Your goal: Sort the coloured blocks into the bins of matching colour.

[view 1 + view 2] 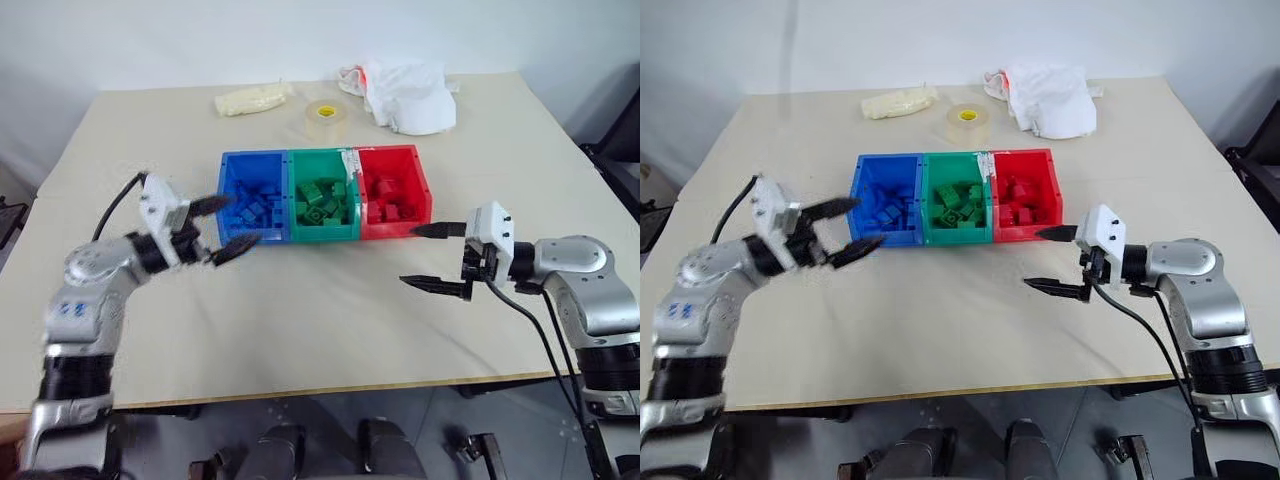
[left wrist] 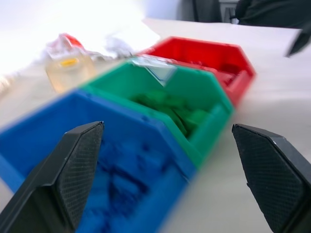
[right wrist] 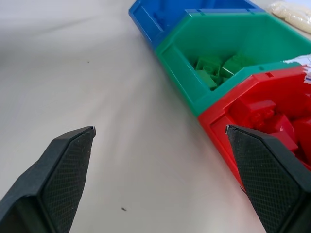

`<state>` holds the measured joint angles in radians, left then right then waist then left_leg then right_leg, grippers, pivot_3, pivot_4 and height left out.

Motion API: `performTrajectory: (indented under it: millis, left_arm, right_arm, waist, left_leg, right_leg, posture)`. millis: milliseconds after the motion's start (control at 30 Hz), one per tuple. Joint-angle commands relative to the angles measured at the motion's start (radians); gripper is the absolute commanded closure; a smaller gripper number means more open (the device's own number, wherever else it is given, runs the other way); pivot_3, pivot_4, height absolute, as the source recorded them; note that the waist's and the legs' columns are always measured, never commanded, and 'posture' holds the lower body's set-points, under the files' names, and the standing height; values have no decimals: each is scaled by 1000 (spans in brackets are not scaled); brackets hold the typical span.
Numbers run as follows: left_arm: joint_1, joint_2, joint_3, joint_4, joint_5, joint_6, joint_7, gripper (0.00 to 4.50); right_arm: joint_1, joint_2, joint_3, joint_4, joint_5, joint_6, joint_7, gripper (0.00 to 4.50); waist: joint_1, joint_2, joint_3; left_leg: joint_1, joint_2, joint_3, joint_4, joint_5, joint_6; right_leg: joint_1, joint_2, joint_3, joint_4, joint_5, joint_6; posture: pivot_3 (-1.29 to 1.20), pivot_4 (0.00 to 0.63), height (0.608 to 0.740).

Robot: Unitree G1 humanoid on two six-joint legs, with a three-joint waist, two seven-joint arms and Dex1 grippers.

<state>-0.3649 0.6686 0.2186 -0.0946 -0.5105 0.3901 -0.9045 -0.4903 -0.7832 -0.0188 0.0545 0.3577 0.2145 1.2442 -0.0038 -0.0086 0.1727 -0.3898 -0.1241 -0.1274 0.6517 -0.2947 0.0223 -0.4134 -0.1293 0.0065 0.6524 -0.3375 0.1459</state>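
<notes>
My left gripper (image 1: 222, 223) is spread wide w/ nothing in it, hovering right at the near left corner of the blue bin (image 1: 252, 196). My right gripper (image 1: 432, 255) is also wide open & empty, just off the near right corner of the red bin (image 1: 392, 192). Green bin (image 1: 322, 195) sits between those two, all three joined in a row betw. my hands. Blue blocks (image 1: 256, 205), green blocks (image 1: 322, 203), red blocks (image 1: 387, 200) each lie in their matching bin. Tape roll (image 1: 326, 119) is well beyond the bins.

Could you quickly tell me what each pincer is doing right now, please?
Left pincer: open, holding nothing.
Right pincer: open, holding nothing.
</notes>
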Motion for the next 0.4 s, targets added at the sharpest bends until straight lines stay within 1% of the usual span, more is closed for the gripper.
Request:
performTrajectory:
  millis: [33,133,233,400]
  left_arm:
    - [110,56,84,-55,-60,-15,-92,14]
    - [199,78,139,13,-53,-91,-155,14]
    - [216,84,158,37,-43,-129,-169,14]
    - [214,84,163,57,-41,-156,-167,14]
  right_arm:
    - [-13,-42,-39,59,12,-43,62,0]
    - [-14,-86,-43,167,-3,-78,118,0]
    - [-28,-93,-38,211,-8,-97,121,0]
    - [-40,-86,-33,224,-4,-98,116,0]
  waist:
    - [2,0,0]
    - [6,1,1]
    - [9,1,1]
    - [4,1,1]
  left_leg:
    - [0,0,-1,0,0,0]
    - [1,1,-1,0,0,0]
    - [1,0,-1,0,0,0]
    - [1,1,0,-1,0,0]
  right_leg:
    - [0,0,0,-4,0,0]
    - [3,0,-1,-7,0,-1]
    - [3,0,-1,-8,0,-1]
    - [3,0,-1,-7,0,-1]
  posture:
    - [0,150,740]
    - [0,150,740]
    - [0,150,740]
    - [0,150,740]
